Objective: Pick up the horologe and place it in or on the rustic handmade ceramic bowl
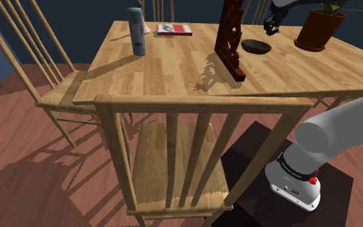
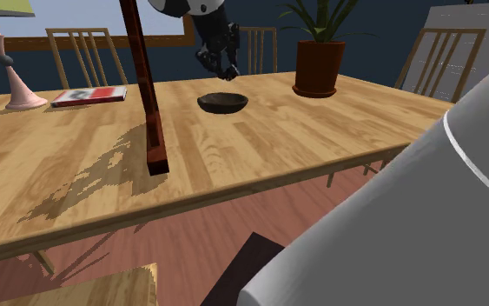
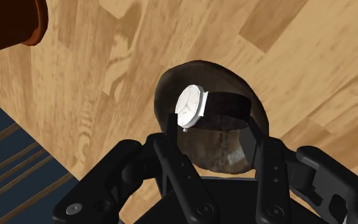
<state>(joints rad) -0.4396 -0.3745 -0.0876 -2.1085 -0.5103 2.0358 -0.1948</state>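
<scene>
Open tabletop (image 1: 173, 71) around the dark bowl (image 1: 256, 46), between carved wooden stand (image 1: 229, 39) and plant pot (image 1: 318, 31).

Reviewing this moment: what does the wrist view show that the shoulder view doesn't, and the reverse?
Wrist view: a white-faced watch with a dark strap, clasped between the fingers above the dark bowl. Shoulder view: a teal can, a red book, a dark carved stand and chairs. Both: the gripper, that bowl, the plant pot and the wooden table.
</scene>
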